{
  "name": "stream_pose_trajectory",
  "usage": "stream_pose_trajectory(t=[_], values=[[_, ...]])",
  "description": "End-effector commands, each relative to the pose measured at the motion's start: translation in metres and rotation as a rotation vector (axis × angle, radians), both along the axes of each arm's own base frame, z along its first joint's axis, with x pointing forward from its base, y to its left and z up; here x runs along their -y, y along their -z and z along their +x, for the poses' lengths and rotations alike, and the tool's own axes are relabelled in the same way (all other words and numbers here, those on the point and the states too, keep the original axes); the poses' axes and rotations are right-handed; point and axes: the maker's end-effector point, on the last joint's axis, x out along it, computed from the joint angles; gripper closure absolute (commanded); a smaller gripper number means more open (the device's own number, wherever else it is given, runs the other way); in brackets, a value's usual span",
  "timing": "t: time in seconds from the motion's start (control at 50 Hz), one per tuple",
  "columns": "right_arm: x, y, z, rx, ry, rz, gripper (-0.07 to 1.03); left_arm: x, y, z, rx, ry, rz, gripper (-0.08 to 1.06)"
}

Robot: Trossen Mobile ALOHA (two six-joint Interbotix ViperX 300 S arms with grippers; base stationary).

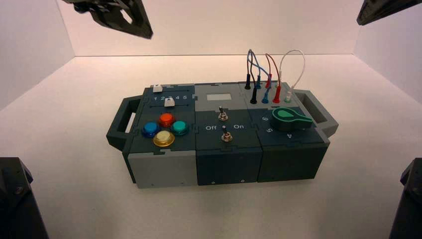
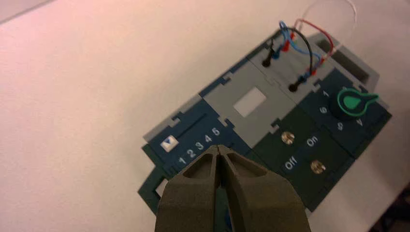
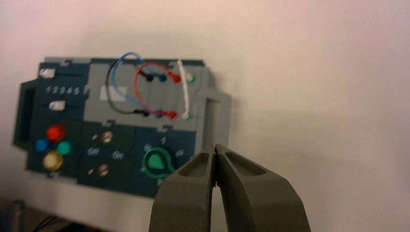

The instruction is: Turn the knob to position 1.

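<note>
The green teardrop knob (image 1: 290, 117) sits on the right block of the box (image 1: 164, 169), its pointer arm aimed toward the box's right handle. It also shows in the left wrist view (image 2: 353, 102) and the right wrist view (image 3: 155, 162), ringed by white numerals. My left gripper (image 2: 218, 147) is shut and empty, held high above the box's left end; in the high view it shows at the upper left (image 1: 119, 17). My right gripper (image 3: 214, 146) is shut and empty, high above the table beyond the box's right end, its arm at the upper right corner (image 1: 383, 10).
Left block: two white sliders (image 1: 163, 95) with numerals 1–5 and several round coloured push-buttons (image 1: 164, 129). Middle block: two metal toggle switches (image 1: 224, 124) lettered Off and On. Looped wires (image 1: 271, 74) are plugged in behind the knob. Handles (image 1: 119, 124) stick out at both ends.
</note>
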Motion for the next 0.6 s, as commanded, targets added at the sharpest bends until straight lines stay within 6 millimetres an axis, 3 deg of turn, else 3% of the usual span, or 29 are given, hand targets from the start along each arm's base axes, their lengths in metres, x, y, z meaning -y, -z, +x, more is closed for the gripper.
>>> stream_pose_trajectory(t=[0.02, 0.4, 0.6], values=[[-0.007, -0.004, -0.005, -0.047, -0.003, 0.040, 0.99, 0.010, -0.009, 0.006, 0.012, 0.012, -0.014, 1.01], [-0.032, 0.045, -0.036, -0.288, -0.051, 0.112, 0.99, 0.014, -0.011, 0.009, 0.009, 0.015, -0.011, 1.01], [-0.035, 0.055, -0.039, -0.332, -0.049, 0.116, 0.99, 0.014, -0.011, 0.010, 0.009, 0.015, -0.011, 1.01]])
